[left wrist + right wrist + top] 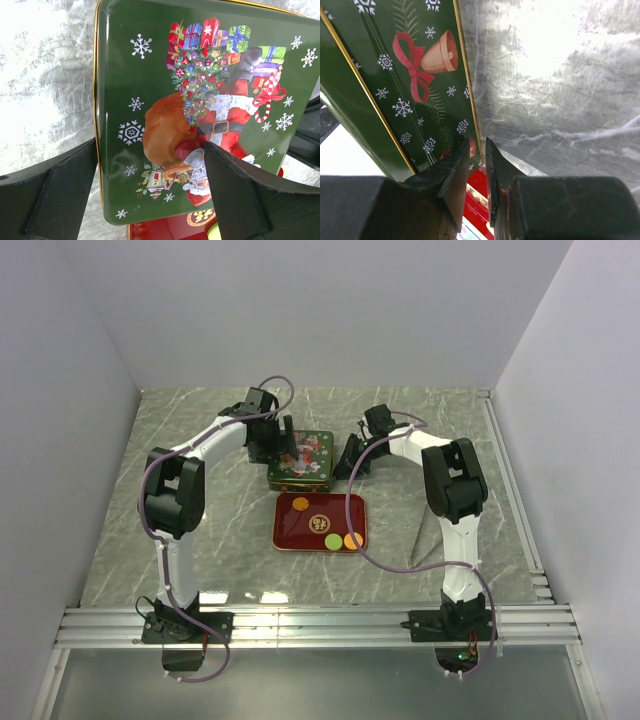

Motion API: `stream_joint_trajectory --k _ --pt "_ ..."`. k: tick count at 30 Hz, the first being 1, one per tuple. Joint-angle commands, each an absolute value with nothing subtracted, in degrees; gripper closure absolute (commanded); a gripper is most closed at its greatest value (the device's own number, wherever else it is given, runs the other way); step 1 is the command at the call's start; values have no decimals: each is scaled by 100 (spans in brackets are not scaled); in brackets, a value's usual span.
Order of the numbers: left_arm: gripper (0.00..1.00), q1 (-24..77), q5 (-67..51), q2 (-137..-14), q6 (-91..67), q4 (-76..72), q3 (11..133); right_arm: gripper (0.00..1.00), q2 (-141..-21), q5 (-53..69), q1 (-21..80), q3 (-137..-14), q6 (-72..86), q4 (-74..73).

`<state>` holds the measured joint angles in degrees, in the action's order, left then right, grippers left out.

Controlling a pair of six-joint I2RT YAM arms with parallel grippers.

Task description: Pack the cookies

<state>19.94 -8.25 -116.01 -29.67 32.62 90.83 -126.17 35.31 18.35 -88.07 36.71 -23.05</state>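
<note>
The red tin base (pixel 345 510) lies flat on the grey marbled bench (pixel 200 520), in front of both arms. Three cookies (pixel 332 540) sit inside it. One orange cookie (pixel 300 505) is in the base's far left corner. A light green cookie (pixel 332 540) and a second orange cookie (pixel 353 539) lie side by side, touching or nearly so, against the near right corner. A gold emblem (pixel 322 523) sits at the middle of the base floor, between the far orange cookie and the near pair.

The green lid (pixel 310 465), printed with a Santa, a sack, gifts and snowflakes, is just beyond the far edge of the red tin base. In the left wrist view its near edge overlaps the base, and a strip of red and part of the emblem show beneath it.

The left fingers (pixel 240 190) are spread wide over the lid. One tip is just outside the lid's gold-trimmed side edge and the other is over the printed top. Whether they press on it cannot be told.

The right fingers (pixel 445 185) are on the lid's opposite side, beyond the far right corner of the base. They are drawn almost together, and the lid's gold rim runs down into the narrow slit between them, but they are beside the tin, not pinching it.
</note>
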Motion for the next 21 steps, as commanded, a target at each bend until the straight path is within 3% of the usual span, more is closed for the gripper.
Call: stream_joint_trajectory --k 1,21 --pt "10 2109 -747 -11645 -3032 3454 9378 73 -12577 3577 1907 -9044 3595 -2294" --pt "9 2118 -615 -11558 -2980 3524 9343 72 -11673 2671 1327 -9378 3164 -3068"
